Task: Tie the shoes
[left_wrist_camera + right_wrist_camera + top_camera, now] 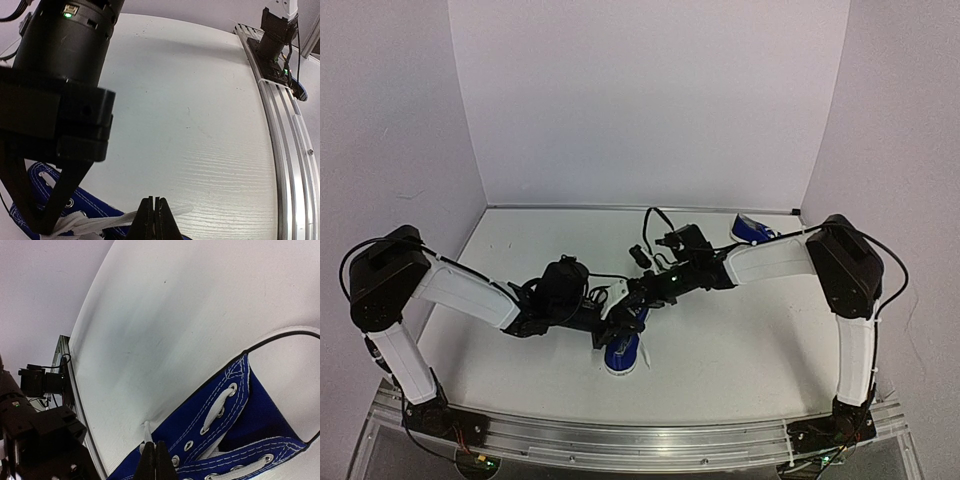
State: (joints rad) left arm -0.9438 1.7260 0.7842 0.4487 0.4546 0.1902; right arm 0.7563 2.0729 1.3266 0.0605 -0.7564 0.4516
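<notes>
Mid-knot, I'd say. The near shoe (623, 352) is sitting front-middle on the tabletop (750, 350), with left tool (155, 216) and right tool (154, 460) each pinching its white lace (100, 220). Next they're needing an even outward pull. The second shoe (752, 229) is sitting back-right.

We see blue canvas shoe (225, 405), white-stitched, metal eyelets (188, 445), cloth lace (115, 217); matt white grained table (200, 125); ribbed bare-metal rail (285, 130).
</notes>
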